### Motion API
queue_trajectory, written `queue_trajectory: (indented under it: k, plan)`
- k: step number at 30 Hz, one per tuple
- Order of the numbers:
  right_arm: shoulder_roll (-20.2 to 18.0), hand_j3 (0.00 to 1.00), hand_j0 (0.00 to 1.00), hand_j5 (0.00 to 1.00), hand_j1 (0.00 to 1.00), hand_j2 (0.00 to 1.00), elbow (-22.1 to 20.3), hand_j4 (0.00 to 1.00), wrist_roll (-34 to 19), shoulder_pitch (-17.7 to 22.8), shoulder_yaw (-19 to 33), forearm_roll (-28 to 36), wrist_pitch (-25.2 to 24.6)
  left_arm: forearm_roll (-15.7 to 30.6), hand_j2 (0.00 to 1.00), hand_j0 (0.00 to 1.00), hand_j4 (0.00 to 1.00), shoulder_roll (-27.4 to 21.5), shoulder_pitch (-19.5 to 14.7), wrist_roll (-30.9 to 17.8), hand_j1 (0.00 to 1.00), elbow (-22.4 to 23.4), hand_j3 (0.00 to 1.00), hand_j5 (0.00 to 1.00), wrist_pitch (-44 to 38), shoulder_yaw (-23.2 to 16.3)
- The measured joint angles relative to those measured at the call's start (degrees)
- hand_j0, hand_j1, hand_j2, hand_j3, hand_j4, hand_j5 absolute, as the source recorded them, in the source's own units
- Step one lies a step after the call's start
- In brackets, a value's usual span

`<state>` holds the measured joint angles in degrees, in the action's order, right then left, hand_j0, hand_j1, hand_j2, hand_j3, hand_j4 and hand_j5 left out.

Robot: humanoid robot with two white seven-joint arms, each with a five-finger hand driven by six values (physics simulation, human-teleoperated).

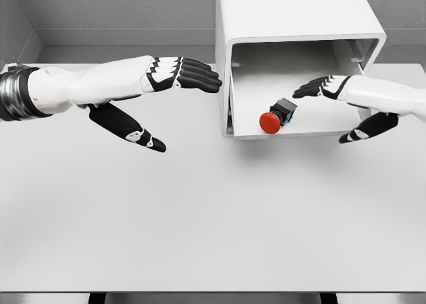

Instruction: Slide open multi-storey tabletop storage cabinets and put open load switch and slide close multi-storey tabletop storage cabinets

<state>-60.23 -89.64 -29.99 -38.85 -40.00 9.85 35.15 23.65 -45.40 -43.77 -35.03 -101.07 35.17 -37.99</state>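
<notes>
Over the pulled-out drawer, at about three o'clock in the head view, the right hand (333,91) has its fingers stretched flat and its thumb hanging low, grasping nothing; its fingertips (301,92) stop just short of the load switch (276,115), which lies on its side on the drawer floor (313,121) with the red button facing seven o'clock, close to the front lip. Across at nine o'clock the left hand (174,75) is likewise released, fingers straight and pointing at the cabinet (293,14), its tips close beside the drawer's left wall. My guess at the risk: closing the drawer with a sharp shove could roll the switch, and sitting that near the lip it might catch at the cabinet mouth; the right fingers, if not lifted clear, could be trapped too. Hard to judge: whether the left fingertips touch the wall, how deep the drawer runs under the cabinet top, and any lower storeys, all hidden
</notes>
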Motion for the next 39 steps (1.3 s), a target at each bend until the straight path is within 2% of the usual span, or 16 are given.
queue_trajectory:
  k: [16,22,27,33,39]
  plan:
    - [3.2,1.0,1.0,1.0,1.0,1.0,4.06,1.0,0.35,-0.79,1.09,-4.02,-0.01,-0.2,1.0,1.0,1.0,-0.07,0.26,0.0,1.0,0.0,1.0,1.0,0.0,-0.01]
    - [7.19,1.0,1.0,1.0,1.0,1.0,7.59,1.0,0.4,-3.78,1.11,-6.82,-0.04,-0.21,1.0,1.0,1.0,-0.08,0.61,0.0,1.0,0.0,1.0,1.0,0.0,-0.01]
    - [8.91,1.0,1.0,1.0,1.0,1.0,8.6,1.0,0.33,-4.04,1.04,-8.11,-0.01,-0.21,1.0,1.0,1.0,-0.08,0.62,0.0,1.0,0.0,1.0,1.0,0.0,-0.01]
    - [7.11,1.0,1.0,1.0,1.0,1.0,6.08,1.0,0.26,-3.87,1.09,-8.27,0.0,-0.29,1.0,1.0,1.0,-0.08,1.05,0.0,1.0,0.0,1.0,1.0,0.0,-0.01]
    - [1.97,1.0,1.0,1.0,1.0,1.0,-0.8,1.0,0.39,-3.25,2.7,-7.71,0.01,-0.29,1.0,1.0,1.0,-0.03,1.05,0.0,1.0,0.0,1.0,1.0,0.0,0.06]
